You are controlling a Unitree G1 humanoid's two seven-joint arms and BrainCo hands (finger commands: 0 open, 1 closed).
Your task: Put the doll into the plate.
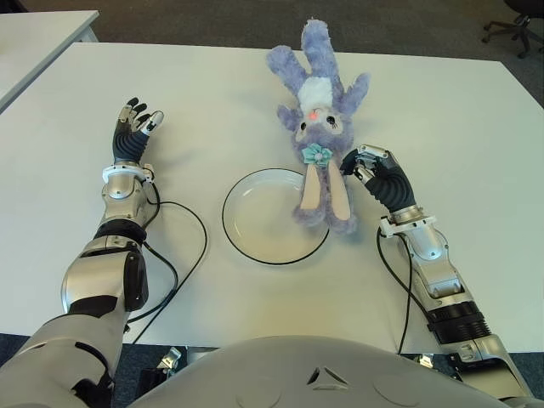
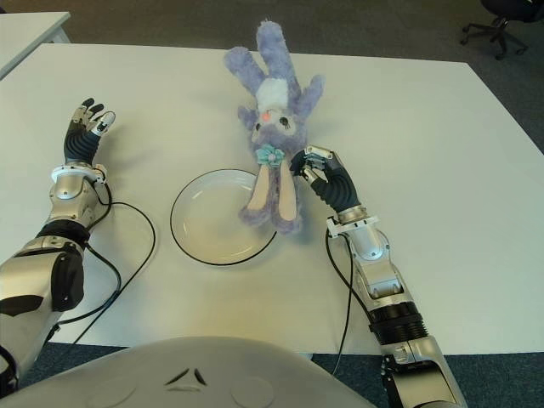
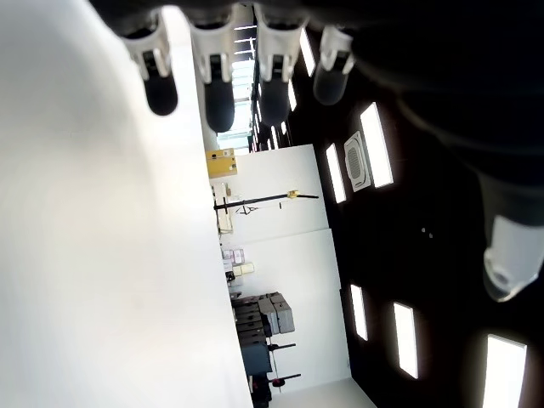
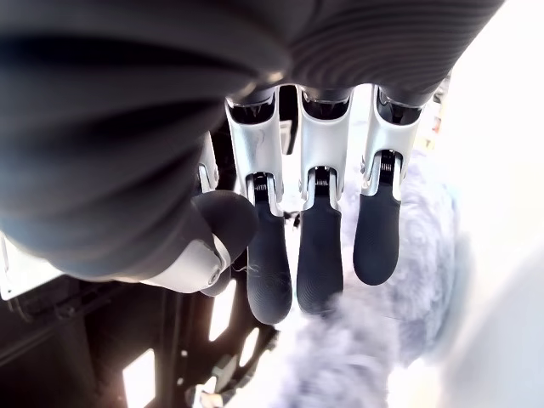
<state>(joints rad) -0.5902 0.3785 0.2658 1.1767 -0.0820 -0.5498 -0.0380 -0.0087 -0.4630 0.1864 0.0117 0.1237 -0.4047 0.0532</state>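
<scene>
A purple plush rabbit doll (image 1: 318, 110) lies flat on the white table, feet pointing away from me. Its long ears (image 1: 326, 197) reach toward me and overlap the right rim of the plate. The round white plate (image 1: 255, 223) with a dark rim sits at the table's centre. My right hand (image 1: 364, 163) is against the right edge of the doll's right ear. Its fingers (image 4: 321, 255) are curled down into the fur, and the thumb is pressed close to the index finger. My left hand (image 1: 136, 123) shows far to the left of the plate, fingers spread and holding nothing.
Black cables (image 1: 183, 255) loop across the table beside each forearm. A second white table (image 1: 42, 34) stands at the far left. An office chair base (image 1: 510, 30) is on the floor at the far right.
</scene>
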